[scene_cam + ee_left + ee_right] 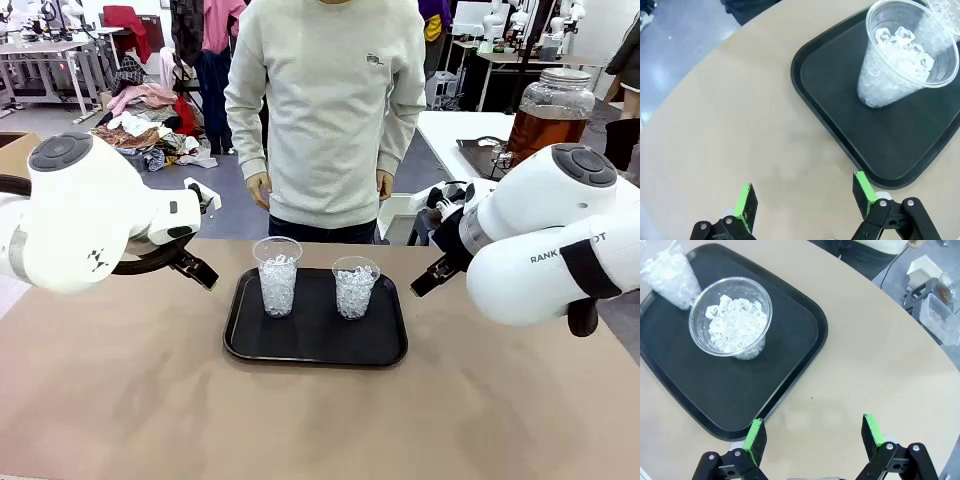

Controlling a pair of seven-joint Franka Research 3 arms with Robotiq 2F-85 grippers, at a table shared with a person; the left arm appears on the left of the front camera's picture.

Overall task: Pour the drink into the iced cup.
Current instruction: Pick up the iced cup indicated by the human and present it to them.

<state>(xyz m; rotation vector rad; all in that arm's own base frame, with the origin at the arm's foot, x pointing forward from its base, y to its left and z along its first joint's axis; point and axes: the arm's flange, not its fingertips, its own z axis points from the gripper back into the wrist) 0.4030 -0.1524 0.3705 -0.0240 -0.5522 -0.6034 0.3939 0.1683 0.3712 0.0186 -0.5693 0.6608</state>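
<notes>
Tall iced cup, short iced cup on tray, L pincer wide, R pincer wide

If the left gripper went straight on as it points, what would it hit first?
The left gripper would probably meet bare table first, just beside the black tray; depth is unclear.

Clear iced cup on black tray, end effector spread wide
</notes>
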